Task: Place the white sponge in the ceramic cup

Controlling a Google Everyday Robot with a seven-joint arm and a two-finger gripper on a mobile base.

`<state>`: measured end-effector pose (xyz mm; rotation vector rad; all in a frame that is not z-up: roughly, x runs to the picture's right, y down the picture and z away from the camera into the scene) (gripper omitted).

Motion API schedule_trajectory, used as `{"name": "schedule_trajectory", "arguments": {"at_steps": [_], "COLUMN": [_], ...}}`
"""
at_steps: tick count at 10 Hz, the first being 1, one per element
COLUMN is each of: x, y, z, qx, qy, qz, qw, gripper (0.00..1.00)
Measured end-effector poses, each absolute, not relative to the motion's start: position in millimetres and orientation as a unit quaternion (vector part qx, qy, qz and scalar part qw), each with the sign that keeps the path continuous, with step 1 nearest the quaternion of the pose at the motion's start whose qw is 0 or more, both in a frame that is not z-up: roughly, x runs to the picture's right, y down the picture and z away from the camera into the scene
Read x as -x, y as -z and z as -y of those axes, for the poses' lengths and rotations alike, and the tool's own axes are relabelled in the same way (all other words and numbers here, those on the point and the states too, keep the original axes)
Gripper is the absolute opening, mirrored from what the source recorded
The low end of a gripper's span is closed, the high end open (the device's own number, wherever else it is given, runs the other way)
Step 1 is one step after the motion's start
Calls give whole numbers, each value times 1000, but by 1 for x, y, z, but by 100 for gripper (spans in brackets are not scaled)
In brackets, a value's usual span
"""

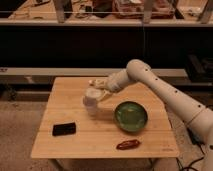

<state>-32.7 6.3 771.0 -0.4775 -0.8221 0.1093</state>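
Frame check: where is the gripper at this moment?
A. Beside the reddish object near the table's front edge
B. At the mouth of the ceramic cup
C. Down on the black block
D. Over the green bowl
B: the gripper sits at the mouth of the ceramic cup, shut on the white sponge. It is to the left of the green bowl and well away from the black block.

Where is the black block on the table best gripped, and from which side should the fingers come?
Probably from straight above, closing across its two long edges: the black block lies flat, with bare table around it. The gripper is over the ceramic cup, apparently shut on the white sponge.
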Motion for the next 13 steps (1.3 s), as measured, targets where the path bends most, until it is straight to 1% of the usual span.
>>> {"name": "schedule_trajectory", "arguments": {"at_steps": [3, 5, 7, 11, 12, 13], "x": [67, 76, 79, 77, 76, 74], "y": [-778, -785, -794, -797, -798, -799], "z": [-20, -27, -29, -23, -23, -26], "qx": [262, 272, 276, 272, 273, 277], "qy": [-42, -32, -26, -18, -14, -10], "qz": [399, 392, 383, 373, 370, 370], "qw": [878, 878, 881, 887, 888, 887], "gripper": [0, 0, 0, 0, 2, 14]}}
